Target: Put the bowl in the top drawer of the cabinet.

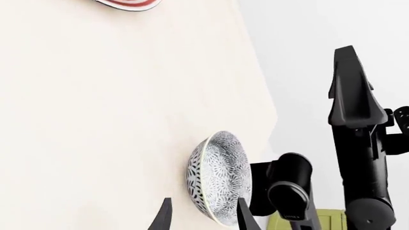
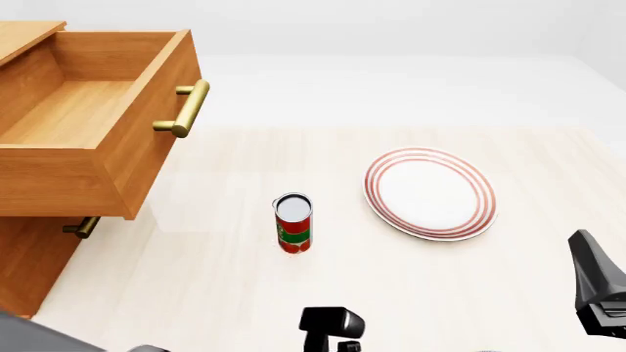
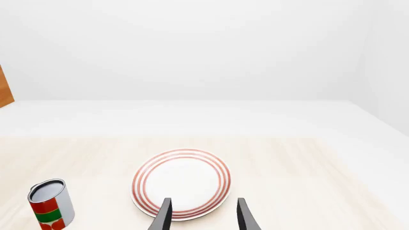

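- Bowl point(image 1: 219, 178) sits on the pale table point(image 1: 96, 120), seen clearly only from my left wrist camera, right in front of my left fingers; its dense grey floral pattern covers inside and outside, with a pale rim
- Left gripper point(image 1: 200, 216) has its two dark fingertips spread apart with nothing between them; the bowl lies just beyond the tips, and I cannot tell whether they touch it
- Right gripper point(image 3: 202, 215) is likewise parted and empty, its fingers point(image 3: 162, 215) hovering over the near edge of the plate point(image 3: 181, 183), a flat white one with red rings
- Top drawer point(image 2: 93, 121) stands pulled out of the cabinet point(image 2: 29, 253) at the left of the front view, its light-brown wooden box showing a bare floor and its brass bar handle point(image 2: 186, 108) facing the table
- Lower drawer's smaller brass handle point(image 2: 82, 226) peeks out below the open drawer
- Can point(image 2: 293, 223) stands upright between the cabinet and the plate, well apart from both; its label has red and green bands, but any writing on it is too small for me to read
- Front view shows only a sliver of the bowl's rim, at its lower edge, right of the dark arm parts
- No brand or lettering is legible anywhere
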You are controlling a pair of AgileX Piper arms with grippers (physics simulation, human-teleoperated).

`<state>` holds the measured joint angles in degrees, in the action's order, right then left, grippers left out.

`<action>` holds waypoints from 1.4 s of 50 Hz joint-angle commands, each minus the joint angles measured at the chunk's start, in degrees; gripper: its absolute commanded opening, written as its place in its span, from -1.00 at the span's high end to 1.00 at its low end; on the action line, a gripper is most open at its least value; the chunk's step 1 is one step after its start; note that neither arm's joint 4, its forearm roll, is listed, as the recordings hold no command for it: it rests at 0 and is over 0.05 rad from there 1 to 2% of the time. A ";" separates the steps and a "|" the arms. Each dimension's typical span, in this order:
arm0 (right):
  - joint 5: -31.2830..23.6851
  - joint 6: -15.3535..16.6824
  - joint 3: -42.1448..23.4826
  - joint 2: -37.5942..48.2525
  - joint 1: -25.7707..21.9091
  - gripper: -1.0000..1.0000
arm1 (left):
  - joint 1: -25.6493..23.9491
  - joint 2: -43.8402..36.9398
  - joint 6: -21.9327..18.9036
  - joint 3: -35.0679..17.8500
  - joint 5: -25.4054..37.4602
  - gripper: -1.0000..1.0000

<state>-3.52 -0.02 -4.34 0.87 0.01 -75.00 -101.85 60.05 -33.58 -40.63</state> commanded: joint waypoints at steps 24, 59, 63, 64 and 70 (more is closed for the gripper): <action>0.17 0.00 0.00 0.16 0.00 -1.00 | -0.69 -4.21 0.42 -3.48 0.55 -1.00; -0.17 0.00 0.00 -0.17 -0.01 -1.00 | -2.32 -9.29 1.17 -7.75 0.44 -1.00; -0.17 0.00 -0.01 -0.17 0.00 -1.00 | -2.54 -9.81 1.21 -8.62 0.80 -1.00; 0.17 0.00 0.01 0.17 0.00 -1.00 | -2.60 -9.93 1.24 -8.72 0.80 -1.00; 0.17 0.00 0.00 0.16 0.00 -1.00 | -2.93 -10.82 1.55 -9.10 0.36 -1.00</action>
<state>-3.49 -0.02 -4.34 0.90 0.02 -77.37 -111.32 61.27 -41.59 -40.15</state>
